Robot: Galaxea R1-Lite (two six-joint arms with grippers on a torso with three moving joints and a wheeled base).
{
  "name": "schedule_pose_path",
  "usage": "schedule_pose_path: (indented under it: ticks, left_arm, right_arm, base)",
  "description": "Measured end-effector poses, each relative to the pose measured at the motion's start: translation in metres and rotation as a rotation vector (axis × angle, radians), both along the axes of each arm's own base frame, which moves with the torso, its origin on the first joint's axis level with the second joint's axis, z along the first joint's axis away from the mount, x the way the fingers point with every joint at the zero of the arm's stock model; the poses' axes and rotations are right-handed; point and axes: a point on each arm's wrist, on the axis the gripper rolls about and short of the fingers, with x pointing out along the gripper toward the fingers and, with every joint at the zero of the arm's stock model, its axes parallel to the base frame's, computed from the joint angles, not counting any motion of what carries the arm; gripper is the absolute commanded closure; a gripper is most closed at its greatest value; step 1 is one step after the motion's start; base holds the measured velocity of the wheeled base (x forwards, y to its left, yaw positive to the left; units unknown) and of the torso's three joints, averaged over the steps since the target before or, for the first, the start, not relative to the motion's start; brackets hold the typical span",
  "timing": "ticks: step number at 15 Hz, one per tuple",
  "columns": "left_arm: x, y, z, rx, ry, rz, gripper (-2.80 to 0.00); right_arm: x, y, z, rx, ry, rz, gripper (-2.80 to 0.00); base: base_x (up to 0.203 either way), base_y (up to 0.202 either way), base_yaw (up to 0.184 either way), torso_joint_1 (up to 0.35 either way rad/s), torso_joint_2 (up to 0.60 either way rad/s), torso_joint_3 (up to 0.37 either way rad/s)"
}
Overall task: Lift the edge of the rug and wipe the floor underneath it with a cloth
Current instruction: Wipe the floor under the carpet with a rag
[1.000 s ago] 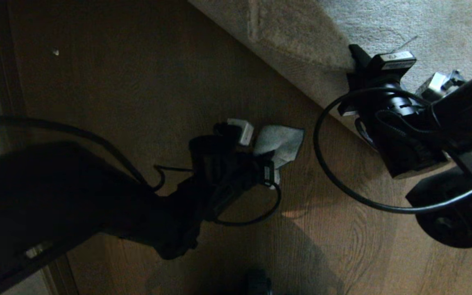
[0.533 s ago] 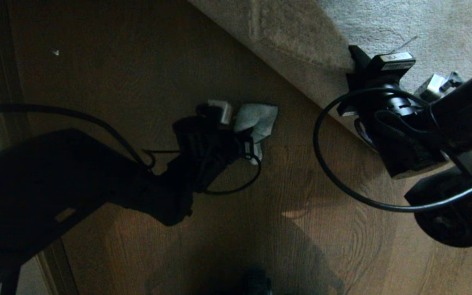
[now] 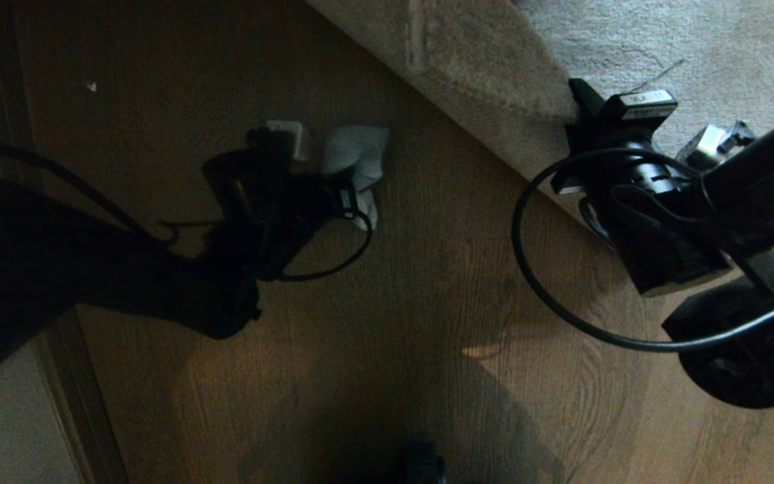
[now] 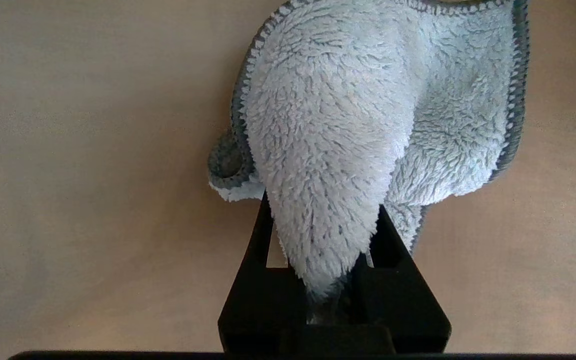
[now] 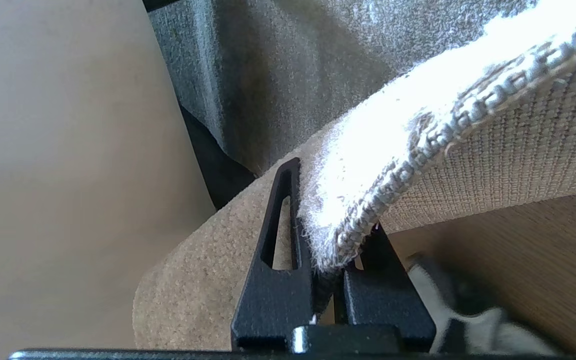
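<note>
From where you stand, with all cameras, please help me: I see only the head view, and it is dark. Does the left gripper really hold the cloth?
Observer: Yes. In the left wrist view the left gripper is shut on the cloth, which bunches between its fingers.
Operator: And the right gripper, does it have the rug?
Observer: Yes. The right gripper pinches the rug edge, with the woven backing showing.
Operator: Is the floor under the rug exposed?
Observer: Partly. The floor shows below the lifted edge in the right wrist view.
</note>
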Motion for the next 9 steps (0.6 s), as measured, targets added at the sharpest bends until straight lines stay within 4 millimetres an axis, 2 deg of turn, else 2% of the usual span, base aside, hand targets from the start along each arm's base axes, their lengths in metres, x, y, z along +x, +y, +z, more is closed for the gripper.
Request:
schedule_pose_path:
  ticks: [2, 4, 7, 9]
  left_arm:
    - [-0.013, 0.008, 0.005, 0.005, 0.009, 0.003, 0.0]
    - [-0.035, 0.015, 0.009, 0.015, 0.027, -0.008, 0.0]
    - [-0.081, 0.025, 0.003, 0.059, 0.109, -0.05, 0.0]
    - [-0.122, 0.02, -0.008, 0.104, 0.18, -0.137, 0.0]
  right_arm:
    - [0.0, 0.0, 0.0, 0.005, 0.001, 0.003, 0.0]
    - [0.0, 0.0, 0.0, 0.011, 0.003, 0.003, 0.0]
    - [0.0, 0.0, 0.0, 0.021, 0.006, -0.008, 0.0]
    - [-0.001, -0.001, 0.001, 0.025, 0.005, -0.014, 0.0]
  base:
    - [0.0, 0.0, 0.0, 0.0, 0.0, 0.0]
    - [0.0, 0.0, 0.0, 0.0, 0.0, 0.0]
    - [0.0, 0.0, 0.0, 0.0, 0.0, 0.0]
    - [0.0, 0.0, 0.0, 0.0, 0.0, 0.0]
